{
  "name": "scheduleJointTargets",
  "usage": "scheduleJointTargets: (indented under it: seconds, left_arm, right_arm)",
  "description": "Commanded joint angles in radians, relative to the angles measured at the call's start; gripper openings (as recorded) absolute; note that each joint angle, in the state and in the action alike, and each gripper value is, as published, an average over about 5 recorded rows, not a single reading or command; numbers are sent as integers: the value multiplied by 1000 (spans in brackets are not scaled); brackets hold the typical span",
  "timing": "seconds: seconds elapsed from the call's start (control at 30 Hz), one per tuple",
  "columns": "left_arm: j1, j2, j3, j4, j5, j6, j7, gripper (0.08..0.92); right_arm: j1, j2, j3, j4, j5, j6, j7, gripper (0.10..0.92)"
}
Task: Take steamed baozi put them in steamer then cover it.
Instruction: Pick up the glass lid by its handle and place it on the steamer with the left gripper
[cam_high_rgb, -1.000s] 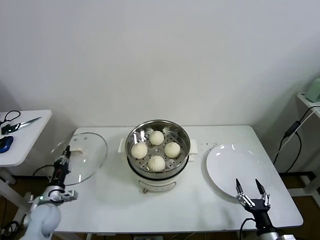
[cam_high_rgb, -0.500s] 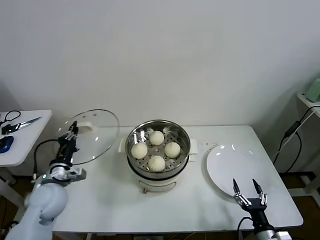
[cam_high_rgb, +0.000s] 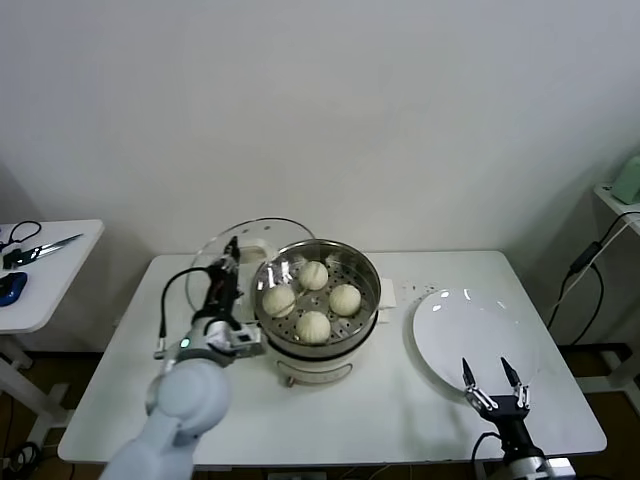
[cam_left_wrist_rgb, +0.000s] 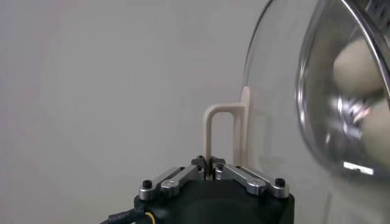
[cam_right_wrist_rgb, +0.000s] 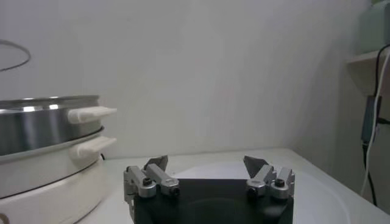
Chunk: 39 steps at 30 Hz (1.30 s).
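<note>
Head view: white table (cam_high_rgb: 400, 420) against a pale wall; left gripper (cam_high_rgb: 226, 262) grasps the cover (cam_high_rgb: 262, 238), right gripper (cam_high_rgb: 492, 390) splayed.

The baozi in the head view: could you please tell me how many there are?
4, all on the perforated tray inside the steamer: one baozi at the back, one on the left, one on the right, one at the front. None appear hidden.
</note>
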Motion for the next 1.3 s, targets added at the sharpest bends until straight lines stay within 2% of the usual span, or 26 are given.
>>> scheduleJointTargets:
  seconds: [0.03,0.3,0.53,0.93,1.3]
  left_arm:
    - [-62,-85,142,-46,121,91,71,146]
    - [-60,-262,202,53,281,68,73,146]
    - [-49,-350,219,136,352,60,43,146]
    - [-32,-396,219,211,434,53,27,146]
    - [-20,-394,203,265,475,36,-7,146]
  right_arm:
    - [5,-11,-7,-14,2,9,3,823]
    - [-1,-24,-2,-8,18,16,3,823]
    - [-7,-22,2,-5,20,20,5,823]
    - [-12,-14,3,-7,22,33,10,823]
    - [-17,-9,8,-3,21,40,12,823]
